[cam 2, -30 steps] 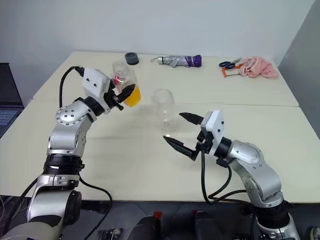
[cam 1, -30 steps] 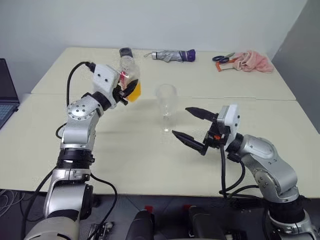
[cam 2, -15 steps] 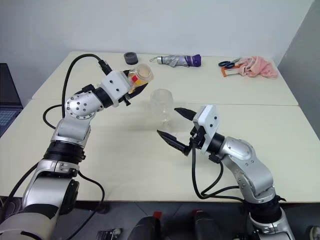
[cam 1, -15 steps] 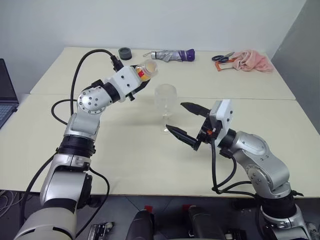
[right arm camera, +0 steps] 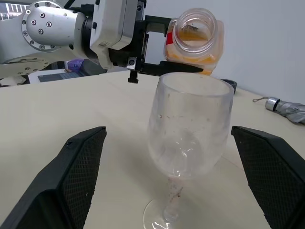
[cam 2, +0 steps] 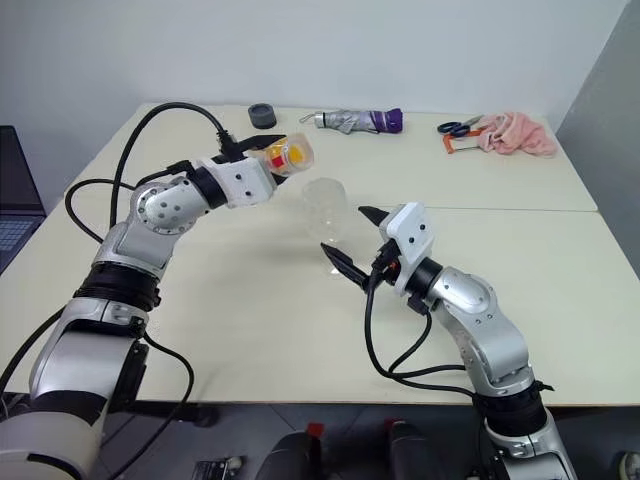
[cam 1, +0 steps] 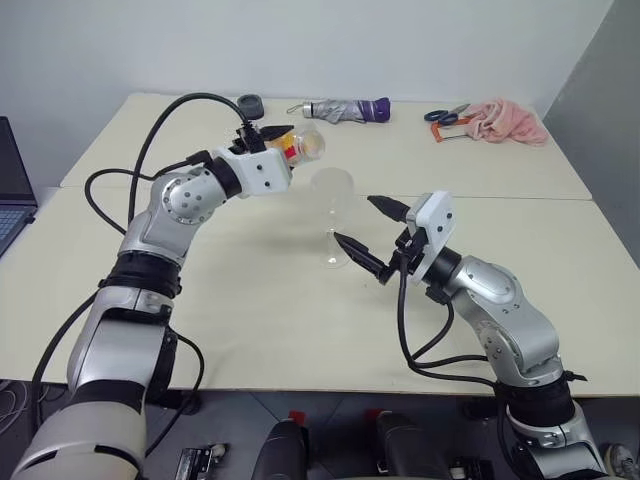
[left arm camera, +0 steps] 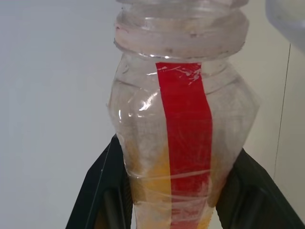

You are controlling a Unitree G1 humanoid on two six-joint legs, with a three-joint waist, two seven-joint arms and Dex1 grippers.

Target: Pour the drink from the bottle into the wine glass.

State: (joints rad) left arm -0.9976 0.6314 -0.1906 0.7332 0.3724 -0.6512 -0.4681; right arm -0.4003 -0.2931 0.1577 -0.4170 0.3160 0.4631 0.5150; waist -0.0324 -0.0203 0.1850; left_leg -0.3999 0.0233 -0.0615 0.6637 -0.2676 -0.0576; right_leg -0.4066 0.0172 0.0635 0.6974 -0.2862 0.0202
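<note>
orange drink point(right arm camera: 196, 56) is seen inside the bottle point(cam 1: 298, 146), which is clamped between the two fingers of the left gripper point(cam 1: 278, 150) and is held nearly level, with its open mouth turned toward the wine glass point(cam 1: 333, 205). the bottle is raised above the table point(cam 1: 200, 300), beside the rim of the glass and a little higher. the glass stands upright on the table and looks empty. the fingers of the right gripper point(cam 1: 368, 236) are spread wide apart on both sides of the glass, near the stem, and no contact is seen.

some drink could be spilled on the table if the bottle is tipped more while its mouth is not yet over the bowl. the glass could be pushed over if the open fingers are moved against the thin stem, or if the bottle hits the rim.

it cannot be told if the mouth is already above the bowl or only next to it. the clear glass is hard to make out against the pale table, and its foot is partly covered by one black finger. no cap is seen on the bottle
</note>
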